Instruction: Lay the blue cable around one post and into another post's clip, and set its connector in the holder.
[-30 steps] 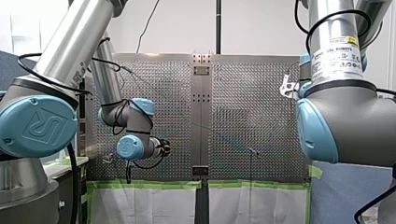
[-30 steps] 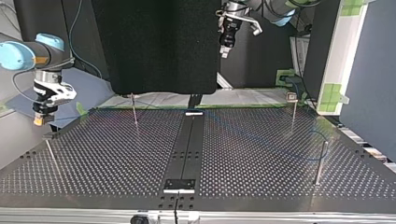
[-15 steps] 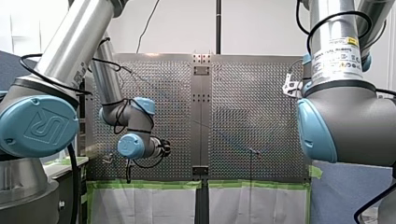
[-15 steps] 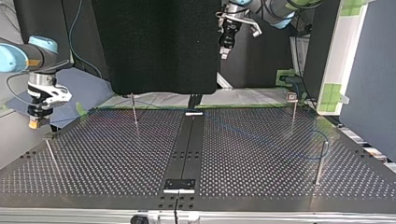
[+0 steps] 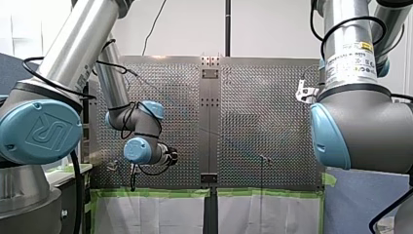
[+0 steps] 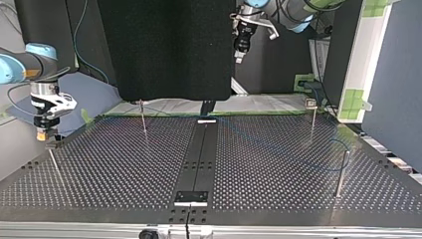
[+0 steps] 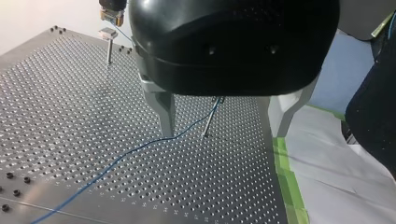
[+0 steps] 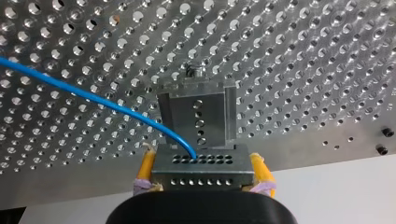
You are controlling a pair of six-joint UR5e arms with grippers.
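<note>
right gripper (image 6: 41, 135): dropping lower than half a second ago and swinging back toward the table edge at the top view's left; now hanging just above the holder (image 6: 52, 145).
right gripper, grip: yellow pads (image 8: 145, 167) are pressing on both sides of the connector (image 8: 201, 173), clamping it.
connector: a metal block with rows of holes, sitting between the pads and hovering over the holder with a gap showing between them; not yet resting in it.
holder: a small grey bracket standing on top of a thin post near the table (image 8: 303, 60) corner, lying straight ahead of the connector in the right wrist view.
blue cable (image 8: 93, 95): leaving the connector's upper face and arcing away over the perforated surface. In the left wrist view it is lying across the table under the left gripper and rising to the top of a slim post (image 7: 207, 125). Whether it is sitting in a clip there cannot be told.
left gripper (image 7: 224, 126): hanging well above the table, with its metal fingers (image 7: 164, 114) standing wide apart and gripping nothing.
tall post (image 6: 340, 174): standing at the top view's right, with a thin blue curve bending beside it.
</note>
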